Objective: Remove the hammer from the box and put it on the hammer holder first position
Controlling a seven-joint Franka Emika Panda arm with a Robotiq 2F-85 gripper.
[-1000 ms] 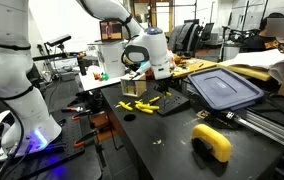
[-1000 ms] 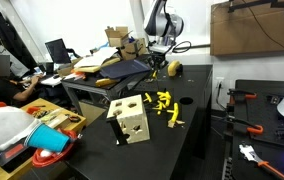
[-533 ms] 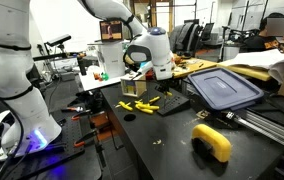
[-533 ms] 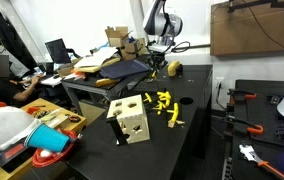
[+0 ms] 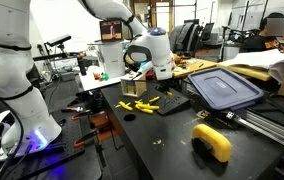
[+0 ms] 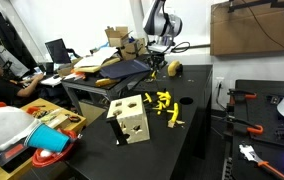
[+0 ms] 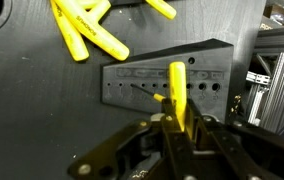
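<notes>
In the wrist view my gripper (image 7: 179,125) is shut on a yellow hammer (image 7: 177,90). Its handle stands up between the jaws, directly over the dark grey hammer holder (image 7: 197,82), a block with rows of holes. Whether the hammer touches the holder I cannot tell. In both exterior views the gripper (image 5: 162,78) (image 6: 157,62) hangs low over the black table. The tan cube-shaped box (image 6: 130,122) stands apart from it, near the table's front in an exterior view.
Several loose yellow tools (image 7: 82,35) (image 6: 165,105) lie on the table beside the holder. A dark-blue bin lid (image 5: 225,88) and a yellow curved object (image 5: 212,142) sit nearby. Metal rails (image 7: 282,75) run along the right of the holder.
</notes>
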